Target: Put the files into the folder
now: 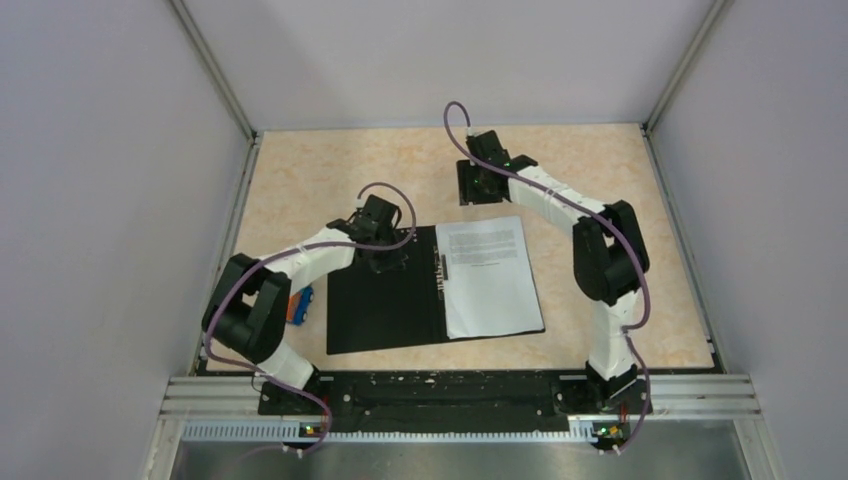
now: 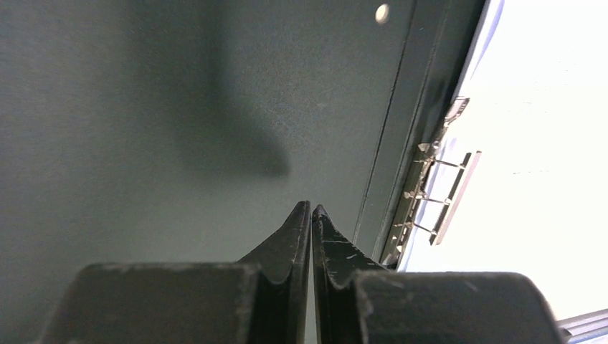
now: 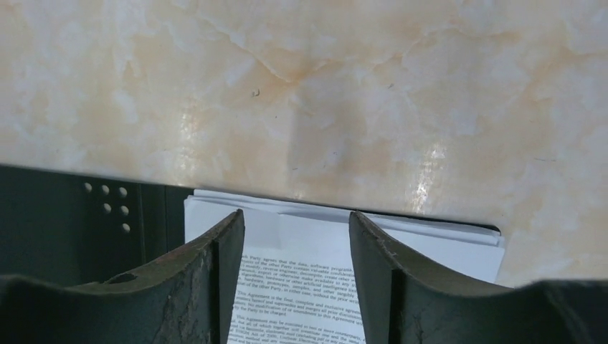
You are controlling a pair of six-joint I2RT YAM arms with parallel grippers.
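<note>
The files (image 1: 492,275) lie as a stack on the 3 o'clock half of the open folder (image 1: 380,310), printed side up. Their long edge runs alongside the metal spine clip (image 2: 430,197). In the right wrist view the sheets are slightly fanned at the 12 o'clock edge, so the stack is not fully squared. Whether the clip bears on any sheet cannot be told. The folder lies flat at the centre of the worktop (image 1: 330,180), black inner faces up, and its 9 o'clock half is bare.

The left pincer (image 2: 311,215) is closed, tips together with nothing visible between them. It sits at the 12 o'clock edge of the bare cover; contact with the cover cannot be confirmed. The right pincer (image 3: 295,218) is open and empty. It is positioned just beyond the 12 o'clock edge of the files, above the worktop, with its fingers pointed toward the stack.

A small blue-and-orange block (image 1: 299,303) rests just beside the folder at 9 o'clock.

Assessment: the sheets appear to be placed inside. The remaining steps are probably squaring the stack and folding the bare cover over from 9 o'clock to 3 o'clock.
</note>
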